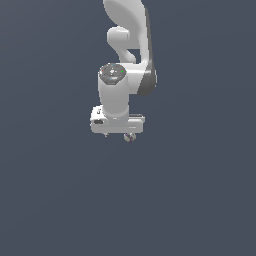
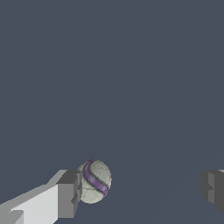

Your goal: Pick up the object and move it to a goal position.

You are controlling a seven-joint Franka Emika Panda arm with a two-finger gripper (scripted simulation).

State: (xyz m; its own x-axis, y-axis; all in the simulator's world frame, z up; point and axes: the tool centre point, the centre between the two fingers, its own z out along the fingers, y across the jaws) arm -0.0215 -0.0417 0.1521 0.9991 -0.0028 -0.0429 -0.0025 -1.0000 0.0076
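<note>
Beside one finger of the gripper [image 2: 140, 190] sits the object [image 2: 94, 181], a small roundish ball, grey-beige with a purple band curling across it. In the wrist view it rests right against the inner face of that grey finger pad [image 2: 69, 194], touching or very nearly so; the contact itself is too fine to judge. The other finger [image 2: 213, 187] stands well apart from the ball, with a wide stretch of bare dark surface between them, so the jaws are spread wide and clamp nothing.

From the exterior view, the white Franka arm [image 1: 127, 30] hangs down from above, its wrist [image 1: 114, 92] pointing straight down and the gripper [image 1: 118, 135] held level at its lower end. The ball [image 1: 129, 137] peeks out just under the gripper body, toward the exterior view's right end of it, tiny next to the white hand. Whether it lies on the surface or hangs off it cannot be told from either view.

A round grey cap on the wrist carries small red and green marks, too small to read. No lettering, brand or label can be read anywhere on the arm, the gripper or the ball. The ground [image 1: 200, 200] is a plain slate-blue surface.
</note>
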